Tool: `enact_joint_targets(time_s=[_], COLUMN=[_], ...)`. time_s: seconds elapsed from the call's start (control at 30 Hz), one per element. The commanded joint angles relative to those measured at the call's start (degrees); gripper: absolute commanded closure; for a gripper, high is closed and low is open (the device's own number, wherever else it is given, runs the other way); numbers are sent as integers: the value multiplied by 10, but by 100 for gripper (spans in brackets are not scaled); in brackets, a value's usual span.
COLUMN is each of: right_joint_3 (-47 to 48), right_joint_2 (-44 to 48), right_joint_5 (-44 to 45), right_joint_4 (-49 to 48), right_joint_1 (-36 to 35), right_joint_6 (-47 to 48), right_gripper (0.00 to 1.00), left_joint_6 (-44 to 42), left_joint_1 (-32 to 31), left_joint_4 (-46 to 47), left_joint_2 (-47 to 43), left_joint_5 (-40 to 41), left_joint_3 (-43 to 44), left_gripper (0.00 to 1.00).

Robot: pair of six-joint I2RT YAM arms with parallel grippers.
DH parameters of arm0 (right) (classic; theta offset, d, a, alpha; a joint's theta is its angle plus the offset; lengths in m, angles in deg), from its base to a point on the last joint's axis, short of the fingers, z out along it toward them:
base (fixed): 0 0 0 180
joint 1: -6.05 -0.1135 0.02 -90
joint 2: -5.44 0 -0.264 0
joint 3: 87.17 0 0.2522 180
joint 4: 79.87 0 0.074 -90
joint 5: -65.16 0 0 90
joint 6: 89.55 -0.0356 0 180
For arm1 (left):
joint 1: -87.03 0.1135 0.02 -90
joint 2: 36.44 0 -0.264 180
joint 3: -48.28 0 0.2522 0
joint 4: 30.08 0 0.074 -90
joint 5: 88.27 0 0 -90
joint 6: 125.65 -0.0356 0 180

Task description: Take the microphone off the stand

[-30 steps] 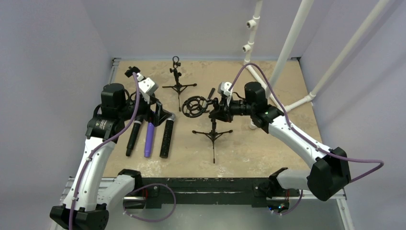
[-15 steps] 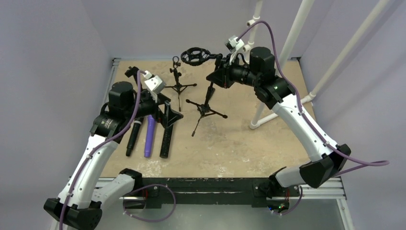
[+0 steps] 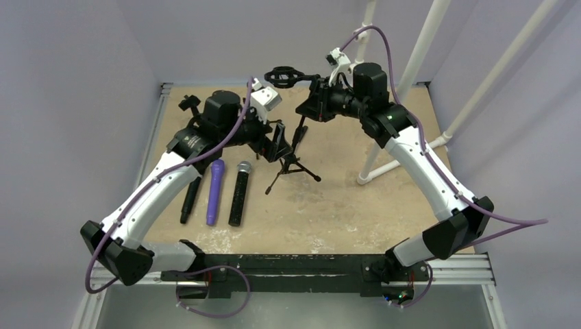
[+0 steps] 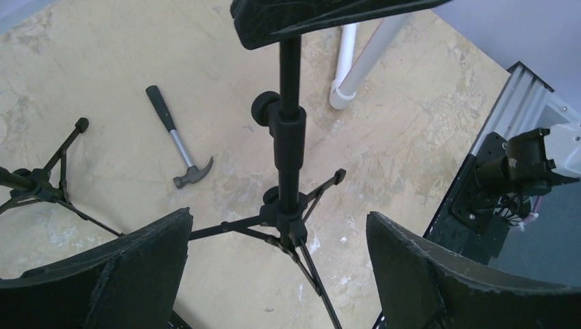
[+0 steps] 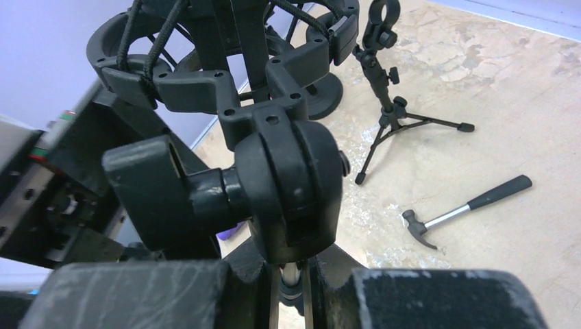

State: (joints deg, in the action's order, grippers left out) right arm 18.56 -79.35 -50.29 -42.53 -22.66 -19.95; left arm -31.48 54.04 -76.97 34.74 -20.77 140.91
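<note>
Your left claw (image 3: 279, 144), seen from the top camera, hangs wide open and holds nothing, just beside the lower pole of the stand (image 3: 296, 140). Your right claw (image 3: 310, 106) is clamped on the upper part of that stand, which leans over the far middle of the desk (image 3: 356, 205). Its shock mount (image 3: 284, 75) sticks out to the left of the claw. Whether the tripod feet touch the desk, you cannot tell from here. Three microphones (image 3: 214, 192) lie side by side on the desk to the left, well apart from the stand: a black one, a purple one and a black one with a silver head.

From the left wrist camera, the stand's pole rises between the two spread fingers (image 4: 137, 274), touching neither. A hammer (image 4: 179, 140) lies on the desk beyond it. A second stand (image 4: 41, 185) shows at the left edge and a white pipe (image 4: 356, 65) stands farther back.

From the right wrist camera, the two fingers (image 5: 445, 298) sit close together at the bottom, with the pole pinched between them. The stand's pivot knuckle and shock mount fill the view just above. The second stand and the hammer rest on the desk behind.
</note>
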Motion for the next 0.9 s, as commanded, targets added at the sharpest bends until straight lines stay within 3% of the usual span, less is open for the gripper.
enact_joint_targets(time_s=[0.0,0.27,0.43,0.7,0.87], right_joint_3=[15,2,-3,-14,-24], right_joint_2=[22,21,25,29,34], right_joint_5=[-23,-35,-41,-53,-57], right_joint_4=[-57,-69,-74,-87,-94], right_joint_1=[21,29,34,40,41], right_joint_6=[-58,-85,-92,-109,-116], right_gripper=[100,100,100,100,100], left_joint_6=[43,39,30,19,16], left_joint_1=[-17,-65,-83,-88,-89], left_joint_4=[-14,-18,-20,-24,-28], left_joint_2=[46,102,119,146,157], left_joint_5=[49,72,103,107,99], left_joint_3=[48,75,79,89,99], left_gripper=[8,17,29,65,95])
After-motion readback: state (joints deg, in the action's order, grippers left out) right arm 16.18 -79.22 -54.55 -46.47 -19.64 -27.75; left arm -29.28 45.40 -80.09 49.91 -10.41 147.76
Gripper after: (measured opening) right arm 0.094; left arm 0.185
